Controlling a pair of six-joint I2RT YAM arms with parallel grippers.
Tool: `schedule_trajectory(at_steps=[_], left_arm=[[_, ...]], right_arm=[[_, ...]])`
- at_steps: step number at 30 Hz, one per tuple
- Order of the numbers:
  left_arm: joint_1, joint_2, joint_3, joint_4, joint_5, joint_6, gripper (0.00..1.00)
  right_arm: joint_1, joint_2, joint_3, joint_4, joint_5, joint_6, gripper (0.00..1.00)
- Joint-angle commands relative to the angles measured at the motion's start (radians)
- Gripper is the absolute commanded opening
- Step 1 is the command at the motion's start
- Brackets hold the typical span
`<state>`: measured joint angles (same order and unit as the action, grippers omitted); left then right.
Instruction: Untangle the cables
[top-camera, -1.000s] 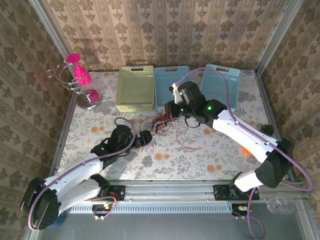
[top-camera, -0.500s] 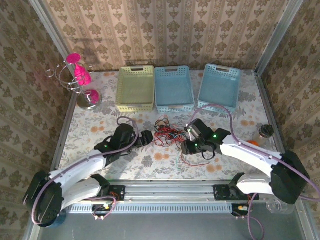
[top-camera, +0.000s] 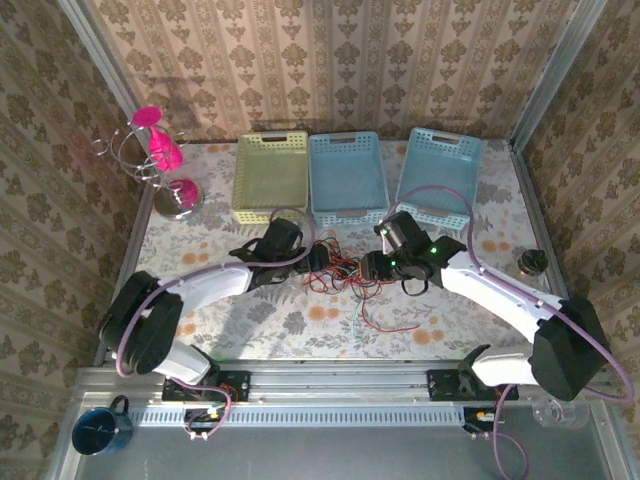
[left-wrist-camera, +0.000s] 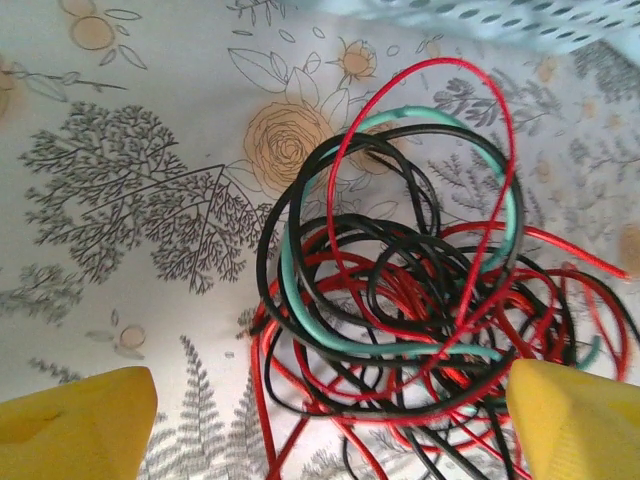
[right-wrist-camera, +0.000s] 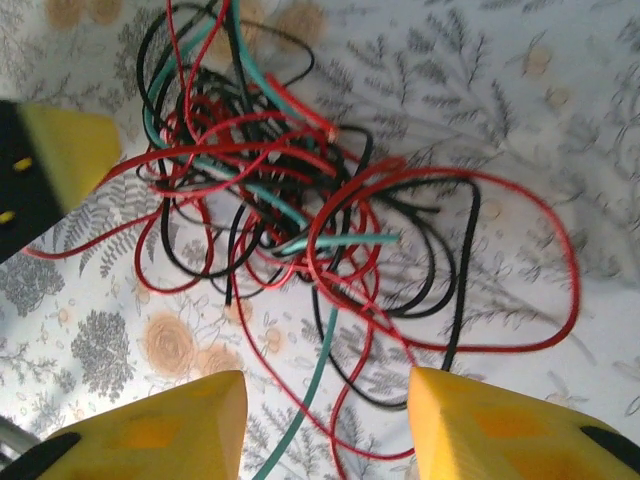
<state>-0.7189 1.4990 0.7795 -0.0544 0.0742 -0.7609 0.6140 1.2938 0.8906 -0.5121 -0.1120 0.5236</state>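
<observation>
**Two open grippers flank a tangle of cables**

From above, we see the cables (top-camera: 335, 266) lying as a loose knot of red, black and teal strands on the floral table (top-camera: 200, 300). The knot sits near the middle, just in front of a blue basket (top-camera: 346, 182). The left gripper (top-camera: 308, 258) is at the tangle's left edge and the right gripper (top-camera: 372, 268) at its right edge.

In the left wrist view, the yellow fingertips (left-wrist-camera: 75, 420) stand wide apart, released, with the lower part of the knot lying between them on the cloth.

In the right wrist view, the fingertips (right-wrist-camera: 170, 420) are also parted and clasp nothing. A teal strand and several red ones trail down into the gap between them.
</observation>
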Motion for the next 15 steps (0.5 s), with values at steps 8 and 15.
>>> schedule_trajectory(at_steps=[8, 15], left_arm=[[-0.010, 0.167, 0.022, 0.068, -0.019, 0.036, 0.90], [-0.009, 0.170, -0.019, 0.110, -0.016, 0.002, 0.87]], right_arm=[[0.050, -0.233, -0.308, 0.111, -0.014, 0.266, 0.56], [0.040, -0.157, -0.375, 0.392, -0.086, 0.376, 0.59]])
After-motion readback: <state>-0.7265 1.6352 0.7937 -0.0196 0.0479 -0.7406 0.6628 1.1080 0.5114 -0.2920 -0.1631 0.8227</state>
